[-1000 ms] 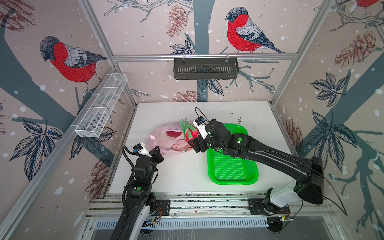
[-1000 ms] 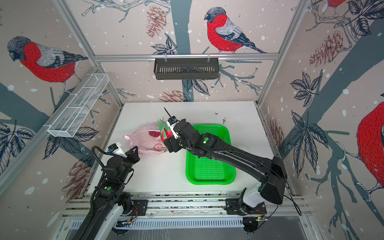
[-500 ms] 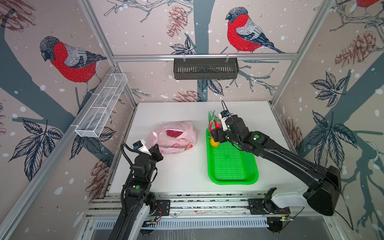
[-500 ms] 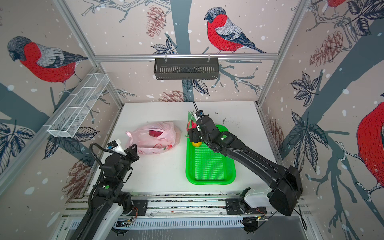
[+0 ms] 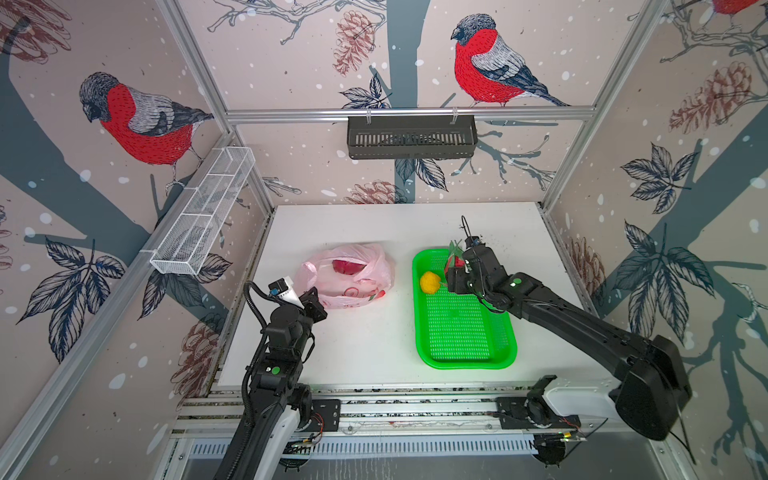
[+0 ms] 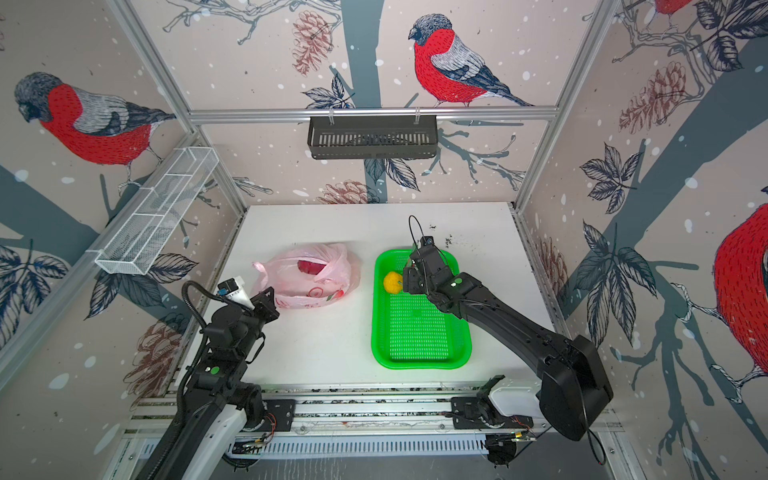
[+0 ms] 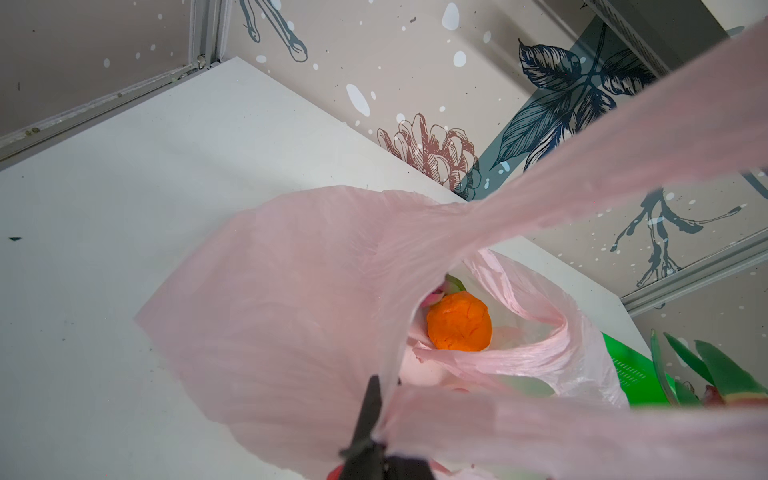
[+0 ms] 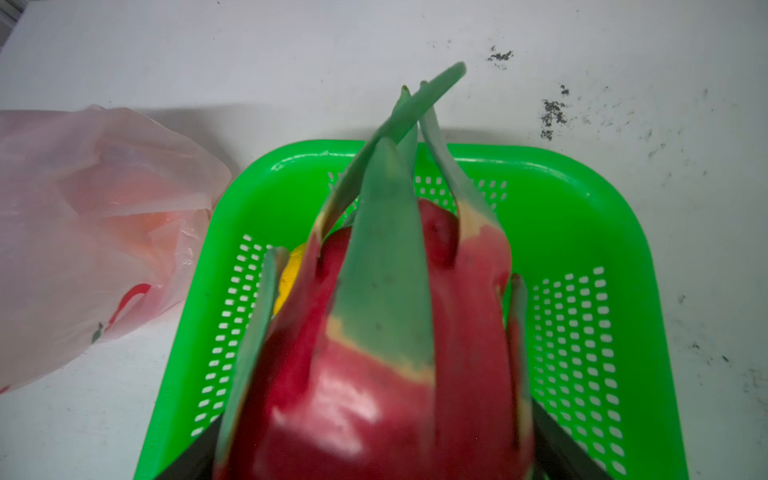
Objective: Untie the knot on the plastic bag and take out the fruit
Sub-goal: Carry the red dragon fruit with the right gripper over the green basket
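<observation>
Your left gripper [image 5: 314, 300], at the lower left edge of the bag [image 5: 357, 276] in both top views, is pressed together on a stretched strip of its pink plastic. Your right gripper [image 5: 454, 272] pinches a dragon fruit [image 8: 386, 353] at the upper end of the basket [image 5: 461, 361], centre right, beside the yellow ball [image 5: 429, 282]. The bag, mid-frame, holds an orange ball [image 7: 459, 321] and another dragon fruit [image 5: 347, 266].

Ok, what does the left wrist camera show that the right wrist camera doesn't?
Left wrist only: a clear look at the orange ball inside the plastic bag, whose edge the left tool pinches. Right wrist only: the yellow ball in the green basket, partly hidden by the dragon fruit the right tool grips. Both: bag, basket, table, the fruit's green scales.
</observation>
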